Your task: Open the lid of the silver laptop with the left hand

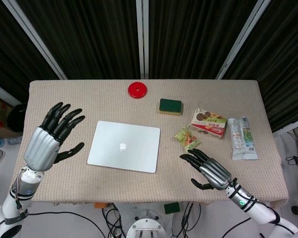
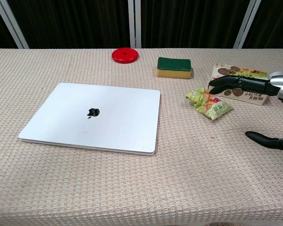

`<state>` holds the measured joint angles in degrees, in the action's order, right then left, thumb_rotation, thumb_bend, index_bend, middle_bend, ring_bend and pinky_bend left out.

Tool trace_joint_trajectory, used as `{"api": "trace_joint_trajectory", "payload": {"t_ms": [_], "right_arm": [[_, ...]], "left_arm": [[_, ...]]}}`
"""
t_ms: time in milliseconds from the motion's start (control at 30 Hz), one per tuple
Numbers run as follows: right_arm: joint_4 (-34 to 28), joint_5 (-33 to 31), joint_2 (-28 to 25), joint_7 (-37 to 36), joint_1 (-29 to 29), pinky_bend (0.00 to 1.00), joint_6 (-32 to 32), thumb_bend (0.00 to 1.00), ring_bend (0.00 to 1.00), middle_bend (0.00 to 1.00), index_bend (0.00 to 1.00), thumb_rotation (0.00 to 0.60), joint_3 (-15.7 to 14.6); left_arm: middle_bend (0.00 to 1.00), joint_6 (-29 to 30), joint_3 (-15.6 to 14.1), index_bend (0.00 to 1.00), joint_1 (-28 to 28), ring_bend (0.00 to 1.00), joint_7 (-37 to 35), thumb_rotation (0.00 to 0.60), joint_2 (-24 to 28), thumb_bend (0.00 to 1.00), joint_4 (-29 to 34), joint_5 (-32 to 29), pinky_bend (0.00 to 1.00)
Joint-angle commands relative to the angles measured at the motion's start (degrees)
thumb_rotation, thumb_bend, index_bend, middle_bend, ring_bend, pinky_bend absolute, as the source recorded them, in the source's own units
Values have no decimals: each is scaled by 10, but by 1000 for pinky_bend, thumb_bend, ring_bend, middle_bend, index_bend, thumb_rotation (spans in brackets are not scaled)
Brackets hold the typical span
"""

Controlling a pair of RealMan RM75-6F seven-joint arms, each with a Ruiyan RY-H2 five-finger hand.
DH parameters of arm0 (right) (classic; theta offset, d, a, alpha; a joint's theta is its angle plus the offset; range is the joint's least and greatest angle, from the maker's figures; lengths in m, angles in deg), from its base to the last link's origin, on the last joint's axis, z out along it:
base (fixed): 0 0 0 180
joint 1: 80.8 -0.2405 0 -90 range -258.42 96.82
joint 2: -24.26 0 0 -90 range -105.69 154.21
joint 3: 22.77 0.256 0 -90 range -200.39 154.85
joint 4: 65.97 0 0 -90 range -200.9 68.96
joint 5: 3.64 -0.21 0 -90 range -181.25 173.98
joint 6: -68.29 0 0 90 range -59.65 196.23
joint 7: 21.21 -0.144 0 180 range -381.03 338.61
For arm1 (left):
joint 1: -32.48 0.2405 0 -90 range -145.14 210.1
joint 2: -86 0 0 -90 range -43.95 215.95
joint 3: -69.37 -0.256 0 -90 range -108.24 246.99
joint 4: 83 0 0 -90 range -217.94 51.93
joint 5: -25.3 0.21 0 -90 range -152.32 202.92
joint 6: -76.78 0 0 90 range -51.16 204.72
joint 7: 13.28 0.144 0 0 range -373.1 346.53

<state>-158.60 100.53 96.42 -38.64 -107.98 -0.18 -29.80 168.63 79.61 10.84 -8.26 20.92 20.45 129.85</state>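
Lying flat and fully closed, the thin silver laptop with a white logo on its lid (image 1: 124, 146) rests near the middle of the bench covered with beige woven cloth (image 1: 64, 208), a little toward the left, so I judge that the task has not really begun: the lid is not yet lifted at all. The left hand, with a grey metal back and black fingers (image 1: 52, 134), hovers to the left of the laptop, near it but apart, its fingers (image 1: 67, 119) spread wide and holding nothing; it shows only in the head view. The right hand of the same build (image 1: 208, 171) hangs low at the near right of the bench, also with its fingers apart and nothing in them, just near a small green snack packet (image 2: 210, 103). On the far side lie a round red disc (image 1: 137, 89) and a green and yellow sponge (image 1: 170, 106), and more to the right a flat red and white box (image 1: 208, 123) and a long white wrapped packet (image 1: 242, 139). What is left, in my judgement, is everything: the left hand must come to an edge of the laptop, catch the lid and raise it. Which edge carries the hinge I cannot tell with certainty.
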Motion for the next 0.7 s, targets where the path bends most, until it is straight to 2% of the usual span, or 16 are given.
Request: {"api": "trace_joint_trajectory", "payload": {"t_ms": [33, 233, 400, 600, 700], "right_arm": [[-1, -1, -1, -1, 0, 0, -2, 439, 0, 74, 0, 600, -1], [-1, -4, -27, -4, 25, 0, -51, 440, 0, 74, 0, 600, -5], [-1, -14, -73, -28, 63, 0, -124, 439, 0, 78, 0, 600, -4], [-6, -22, -107, -32, 89, 0, -169, 440, 0, 78, 0, 600, 5], [-13, -22, -113, -29, 92, 0, -171, 440, 0, 78, 0, 600, 8]], "left_arm": [[143, -7, -1, 154, 0, 50, -3, 600, 0, 154, -5, -11, 82], [146, -30, -19, 154, 16, 50, -14, 600, -4, 153, -33, -62, 82], [158, -106, -68, 162, 29, 51, -10, 600, -13, 160, -47, -120, 83], [158, -166, -113, 165, 18, 50, 35, 600, -87, 198, -79, -92, 83], [158, -197, -120, 166, 3, 50, 69, 600, -135, 203, -99, -82, 83]]}}
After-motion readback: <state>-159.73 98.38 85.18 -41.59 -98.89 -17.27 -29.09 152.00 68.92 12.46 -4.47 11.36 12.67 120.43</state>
